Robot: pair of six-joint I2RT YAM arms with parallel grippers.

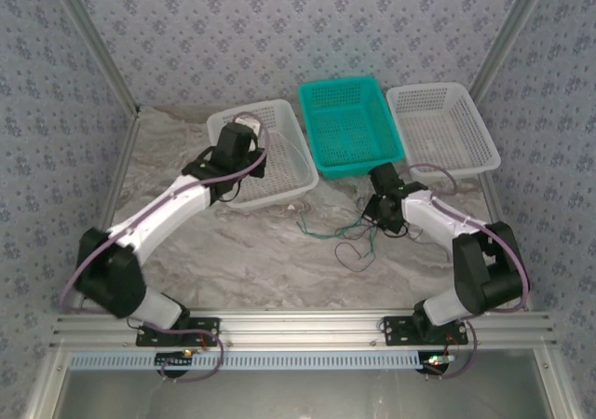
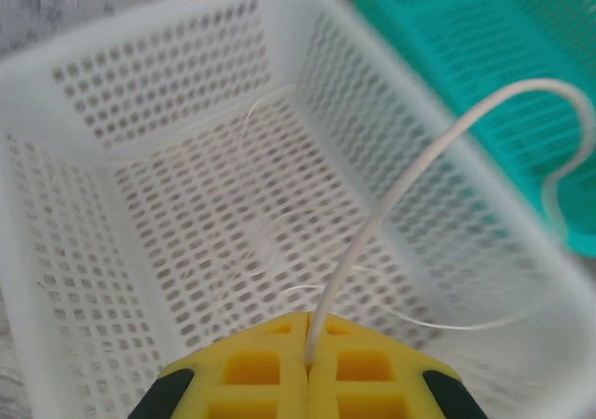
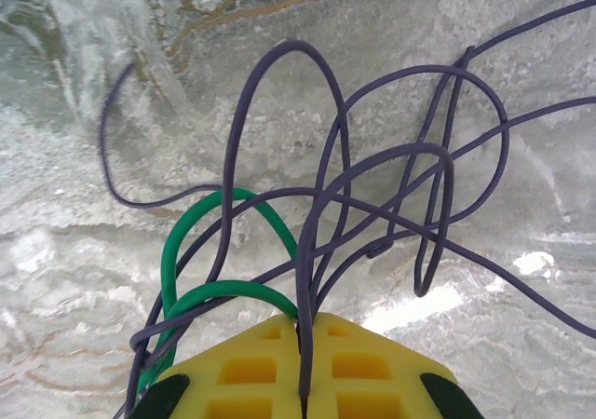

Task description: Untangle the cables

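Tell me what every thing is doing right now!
Left claw, shut on the white cable.
White cable, pinched, arching above the white basket.
Right claw, shut on the dark cable.
Dark cable, pinched, looped and tangled.
Green cable, tangled with the dark cable, on the table.

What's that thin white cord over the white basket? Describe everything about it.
The white cable is a thin, smooth, plastic-looking wire. The left tool, its yellow fingers shut, pinches it above the white basket. From the grip it arcs up and right, then hooks back down near the teal basket. Finer pale loops lie on the basket floor, perhaps the same wire.
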